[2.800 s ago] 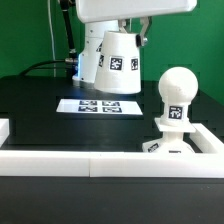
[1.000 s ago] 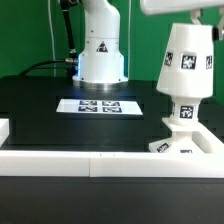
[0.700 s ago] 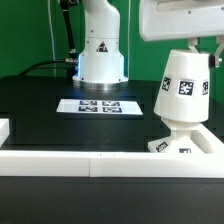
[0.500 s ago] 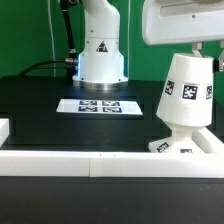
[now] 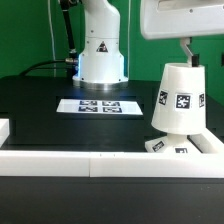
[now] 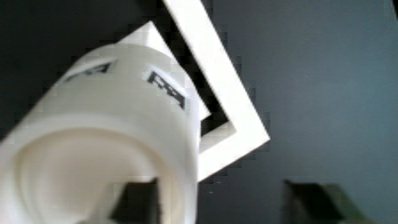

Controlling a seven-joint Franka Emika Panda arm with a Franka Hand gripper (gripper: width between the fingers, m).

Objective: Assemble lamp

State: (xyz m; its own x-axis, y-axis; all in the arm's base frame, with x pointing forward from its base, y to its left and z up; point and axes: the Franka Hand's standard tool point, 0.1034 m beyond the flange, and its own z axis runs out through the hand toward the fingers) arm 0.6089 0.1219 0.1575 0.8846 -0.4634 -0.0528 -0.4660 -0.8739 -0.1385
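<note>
The white tapered shade (image 5: pixel 180 97) stands over the bulb on the flat square base (image 5: pixel 163 148) at the exterior view's right. The bulb is hidden under the shade. My gripper (image 5: pixel 200 52) is just above the shade's top rim. In the wrist view the shade (image 6: pixel 107 130) fills the near side. One finger (image 6: pixel 143 196) is inside its open mouth and the other is outside. My gripper (image 6: pixel 231 197) is open, with the shade's wall between the fingers, and I cannot tell whether a finger touches it.
The marker board (image 5: pixel 98 105) lies on the black table in the middle. The white robot pedestal (image 5: pixel 100 45) stands behind it. A white rail (image 5: pixel 90 165) runs along the front and turns a corner around the base; it also shows in the wrist view (image 6: pixel 222 70).
The shade was carried from the middle to the exterior view's right and lowered over the bulb. In the last half second it dropped lower and straightened, and the gripper now stands above its rim.
</note>
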